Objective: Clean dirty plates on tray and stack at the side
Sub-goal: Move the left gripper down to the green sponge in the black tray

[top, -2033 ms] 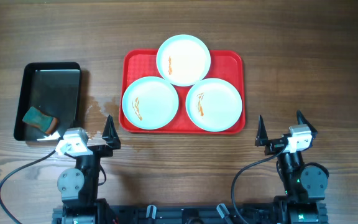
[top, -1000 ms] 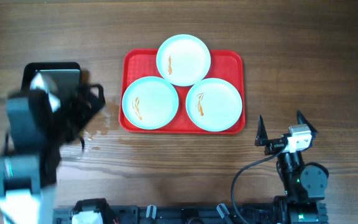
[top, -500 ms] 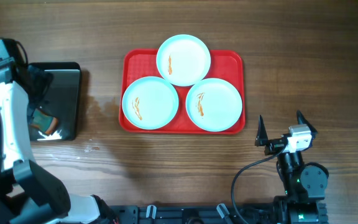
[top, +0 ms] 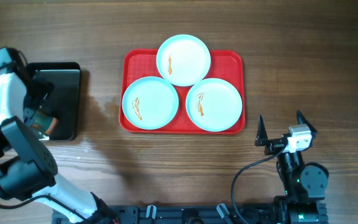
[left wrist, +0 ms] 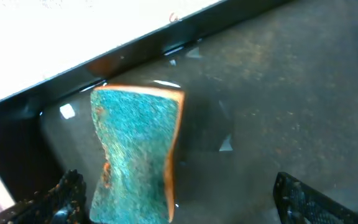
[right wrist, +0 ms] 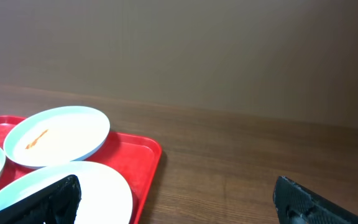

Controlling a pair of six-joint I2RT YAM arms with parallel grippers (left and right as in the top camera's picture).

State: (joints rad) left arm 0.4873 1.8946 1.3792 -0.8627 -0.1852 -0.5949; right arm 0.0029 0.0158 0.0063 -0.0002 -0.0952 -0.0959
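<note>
1. The bench (top: 229, 162) carries everything: tray mid-bench toward the far side, pan at the far left, and the right arm parked at the near right.
2. The tray (top: 232, 59) holds all three plates. No stack has been started beside it, so by my reading the task is at its opening.
3. The pan (top: 67, 99) lies well left of the tray and looks wet inside. The left arm reaches over it.
4. The plates sit in a triangle, rims touching or nearly so: far (top: 183, 60), near-left (top: 150, 102) and near-right (top: 213, 104). Each shows orange smears, so none looks wiped yet.
5. The sponge (left wrist: 135, 152), teal with an orange edge, lies in the pan's near-left corner.
6. The left pincer (left wrist: 179, 199) is spread wide with nothing in it. In its wrist view the sponge sits between the fingertips, just beside one and apart from the other. The plates are well to its right.
7. The right pincer (top: 279, 121) is likewise wide open and empty. It is near the tray's near-right corner, with the near-right plate closest.
8. The step in hand seems to be fetching the sponge. The next move calls for lowering around it, centring it, closing firmly, then carrying it right to a plate.
</note>
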